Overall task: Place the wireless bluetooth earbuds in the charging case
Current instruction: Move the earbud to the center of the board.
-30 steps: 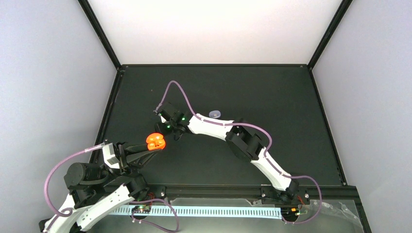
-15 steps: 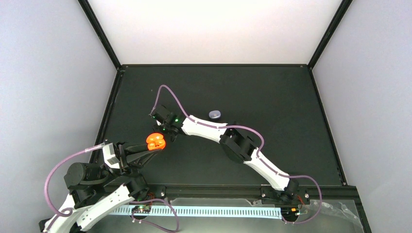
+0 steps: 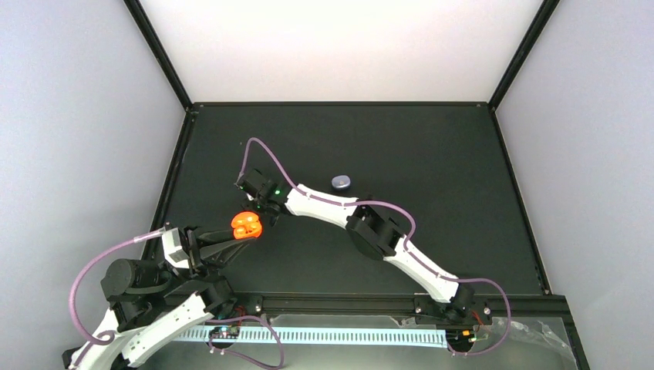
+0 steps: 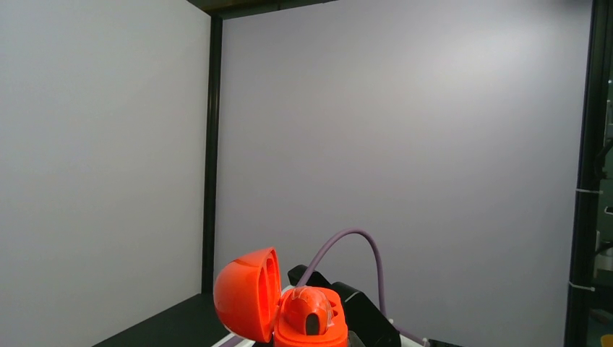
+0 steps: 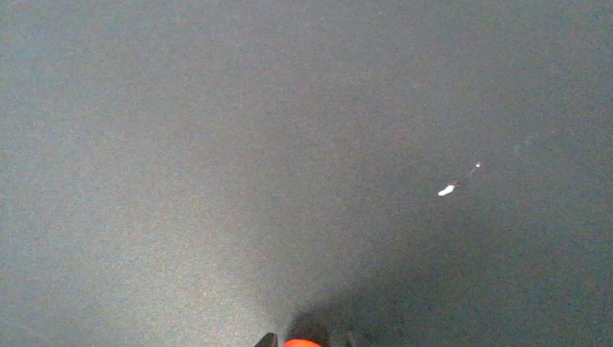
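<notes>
My left gripper (image 3: 244, 233) is shut on an orange charging case (image 3: 247, 224) and holds it up at the left of the black mat. The hinged lid (image 4: 247, 293) stands open to the left. One orange earbud (image 4: 312, 309) with a dark end sits in a well of the case. My right gripper (image 3: 260, 210) reaches in from the right and hangs just behind and above the case. In the right wrist view only its fingertips (image 5: 268, 339) show at the bottom edge, with an orange bit (image 5: 303, 343) between them. I cannot tell what that bit is, or whether the jaws grip it.
A small lavender-grey rounded pebble (image 3: 341, 183) lies on the black mat (image 3: 432, 162) behind the right forearm. A white speck (image 5: 446, 190) marks the mat below the right wrist. Black frame rails edge the mat, with grey walls around.
The right arm has shifted slightly left, its gripper staying just behind and above the case. The left gripper and the case have stayed put.
</notes>
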### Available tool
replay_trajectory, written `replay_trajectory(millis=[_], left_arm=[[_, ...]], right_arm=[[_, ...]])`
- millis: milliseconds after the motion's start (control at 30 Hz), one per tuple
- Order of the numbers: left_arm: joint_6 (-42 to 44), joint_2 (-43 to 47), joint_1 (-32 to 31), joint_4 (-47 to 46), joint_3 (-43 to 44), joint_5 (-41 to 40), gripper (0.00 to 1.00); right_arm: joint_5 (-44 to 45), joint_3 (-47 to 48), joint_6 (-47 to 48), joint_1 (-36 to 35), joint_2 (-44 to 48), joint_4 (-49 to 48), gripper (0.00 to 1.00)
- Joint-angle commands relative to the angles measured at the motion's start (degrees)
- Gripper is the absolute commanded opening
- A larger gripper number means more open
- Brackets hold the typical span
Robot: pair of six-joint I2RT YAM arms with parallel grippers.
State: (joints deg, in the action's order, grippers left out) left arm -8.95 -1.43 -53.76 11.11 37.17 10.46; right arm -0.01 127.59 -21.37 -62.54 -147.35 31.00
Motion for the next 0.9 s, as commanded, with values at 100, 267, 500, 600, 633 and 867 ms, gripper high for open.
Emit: replay_trajectory(millis=[100,267,500,600,633,867], left_arm=[[0.6,0.8,-0.4,0.5,1.0,-0.5,0.01],[0.6,0.7,-0.4,0.4,1.0,-0.4,0.02],[0.5,0.7,-0.4,0.2,1.0,-0.3,0.02],[0.4,0.8,-0.4,0.2,0.8,-0.2,0.02],[0.4,0.8,-0.4,0.1,0.8,-0.2,0.02],[0.3,1.1,-0.4,0.1,0.8,-0.1,0.02]], right_arm=[[1.1,-1.3,1.2,-0.9,-0.3,1.7,0.28],[1.7,-3.4,1.5,-1.3,1.1,0.9,0.26],[3.5,-4.9,2.6,-1.9,2.0,1.4,0.22],[4.2,-5.4,2.9,-2.3,2.4,1.6,0.19],[4.3,-5.5,2.8,-2.3,2.5,1.6,0.18],[5.2,-7.2,2.7,-2.5,3.6,1.5,0.13]])
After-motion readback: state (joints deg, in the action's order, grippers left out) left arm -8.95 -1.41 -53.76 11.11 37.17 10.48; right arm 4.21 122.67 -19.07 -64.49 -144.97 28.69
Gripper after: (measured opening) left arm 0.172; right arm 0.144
